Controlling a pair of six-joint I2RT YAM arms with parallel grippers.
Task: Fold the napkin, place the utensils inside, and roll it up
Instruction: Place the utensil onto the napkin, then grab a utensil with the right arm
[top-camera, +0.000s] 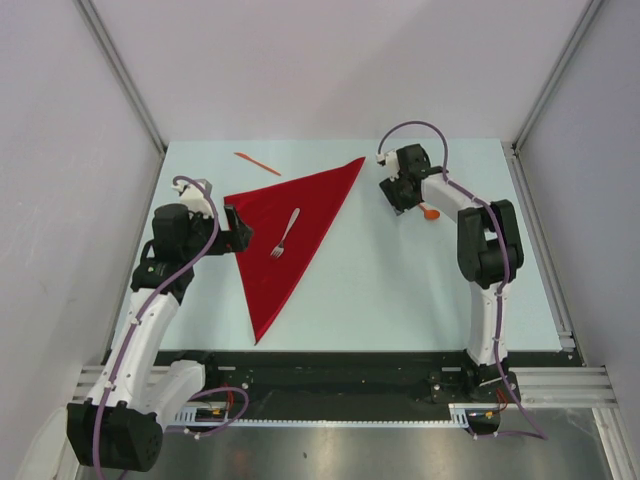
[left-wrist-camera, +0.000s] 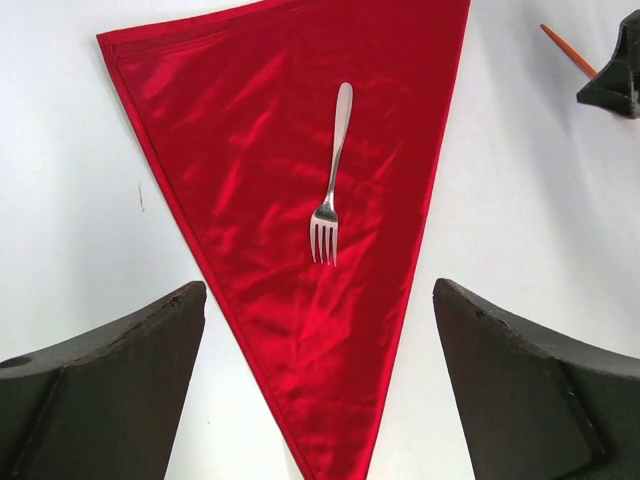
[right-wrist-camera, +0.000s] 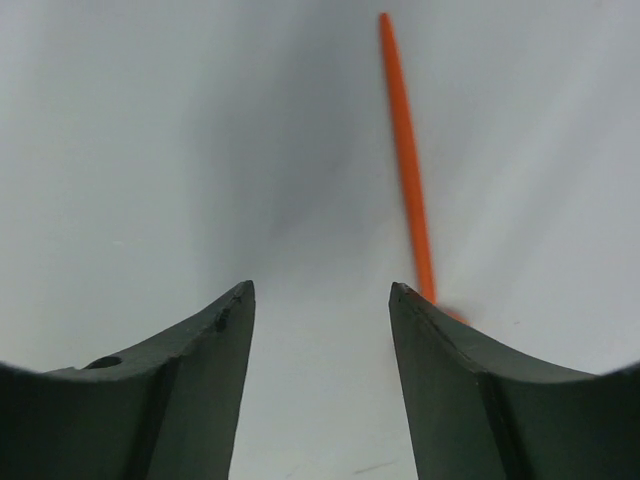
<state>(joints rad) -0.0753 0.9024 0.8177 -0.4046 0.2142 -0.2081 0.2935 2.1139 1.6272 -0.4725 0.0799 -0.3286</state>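
The red napkin (top-camera: 290, 230) (left-wrist-camera: 270, 150) lies flat as a triangle left of the table's middle. A silvery fork (top-camera: 284, 234) (left-wrist-camera: 335, 160) rests on it. The thin orange knife (top-camera: 257, 163) (left-wrist-camera: 568, 50) lies on the bare table behind the napkin. My left gripper (top-camera: 238, 228) (left-wrist-camera: 320, 290) hovers open over the napkin's left corner, one finger on each side. My right gripper (top-camera: 400, 200) (right-wrist-camera: 322, 290) is open and low over the table, nothing between its jaws. The orange spoon (top-camera: 429, 212) (right-wrist-camera: 405, 150) lies just outside its right finger, its bowl partly hidden.
White walls with metal corner posts (top-camera: 120, 75) close the table in at the back and both sides. A black strip and metal rail (top-camera: 330, 385) run along the near edge by the arm bases. In the left wrist view a dark part of the right gripper (left-wrist-camera: 612, 72) shows at the top right.
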